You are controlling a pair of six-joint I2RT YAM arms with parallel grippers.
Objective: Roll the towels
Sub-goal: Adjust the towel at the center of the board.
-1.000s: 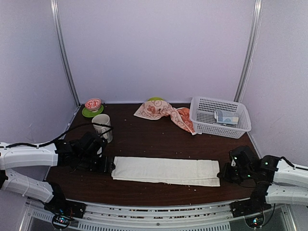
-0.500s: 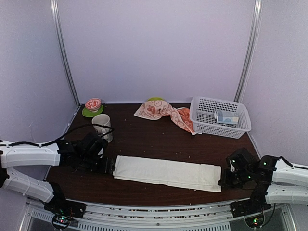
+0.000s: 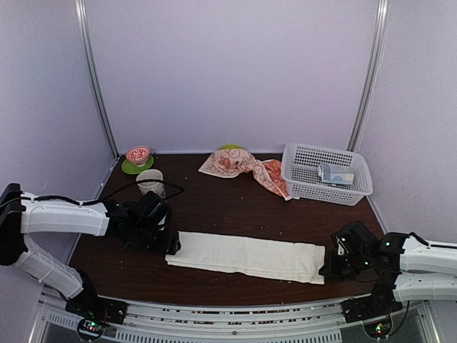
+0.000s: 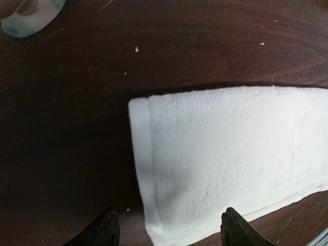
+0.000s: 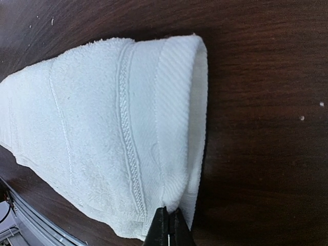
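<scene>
My right gripper [image 5: 169, 219] is clamped on one hem of the white towel [image 3: 246, 256], flat on the near table [image 3: 214, 207] and surely limp; my left gripper [image 4: 169, 228] gapes empty above the other hem

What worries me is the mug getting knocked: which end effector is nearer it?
Left. The left end effector is open at the white towel's left end, just in front of the mug; the right end effector pinches the towel's opposite end, across the table.
</scene>
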